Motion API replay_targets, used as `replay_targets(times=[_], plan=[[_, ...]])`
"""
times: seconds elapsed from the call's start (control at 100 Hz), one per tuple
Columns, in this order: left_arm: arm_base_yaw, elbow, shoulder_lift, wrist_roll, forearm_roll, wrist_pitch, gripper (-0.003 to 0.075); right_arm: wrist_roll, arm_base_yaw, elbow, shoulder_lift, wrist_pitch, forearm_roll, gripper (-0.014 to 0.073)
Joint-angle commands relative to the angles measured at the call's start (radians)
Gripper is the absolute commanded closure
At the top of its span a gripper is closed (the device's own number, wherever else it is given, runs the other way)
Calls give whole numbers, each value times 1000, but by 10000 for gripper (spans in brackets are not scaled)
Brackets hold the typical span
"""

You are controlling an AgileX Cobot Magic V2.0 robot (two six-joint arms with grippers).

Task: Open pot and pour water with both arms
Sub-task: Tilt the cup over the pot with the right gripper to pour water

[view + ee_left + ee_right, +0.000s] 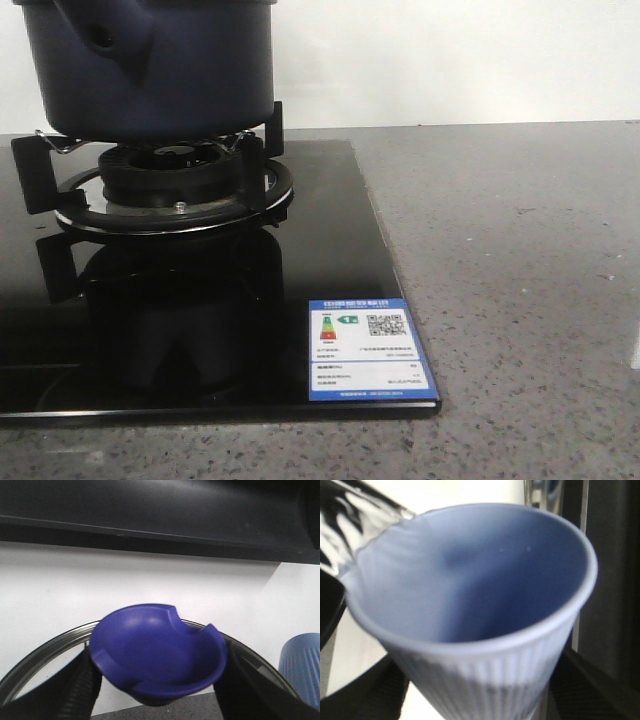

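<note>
The dark navy pot (190, 70) stands on the burner grate at the far left of the front view, its stubby handle socket (110, 40) facing me; its top is cut off by the frame. Neither gripper shows in the front view. My left gripper (159, 695) is shut on the lid's blue bowl-shaped knob (157, 652), and the lid's metal rim (40, 652) curves behind the fingers (70, 690). My right gripper (480, 695) is shut on the light blue ribbed cup (470, 595), held tilted. The cup also shows in the left wrist view (302, 667).
The burner (175, 180) sits on a black glass hob (200, 300) with a blue and white label (365, 350) at its front right corner. Grey speckled countertop (520, 280) lies to the right. A white wall stands behind.
</note>
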Motion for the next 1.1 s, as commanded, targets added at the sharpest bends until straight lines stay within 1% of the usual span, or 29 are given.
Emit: replay_targets(times=[0.0, 0.15, 1.09], plan=[[2, -45, -44, 0, -54, 13, 309, -5, 1, -40, -48, -27, -67, 191], [2, -45, -44, 0, -55, 13, 309, -5, 1, -40, -48, -23, -93, 191], [2, -45, -44, 0, -55, 13, 309, -5, 1, -40, -48, -23, -100, 191]])
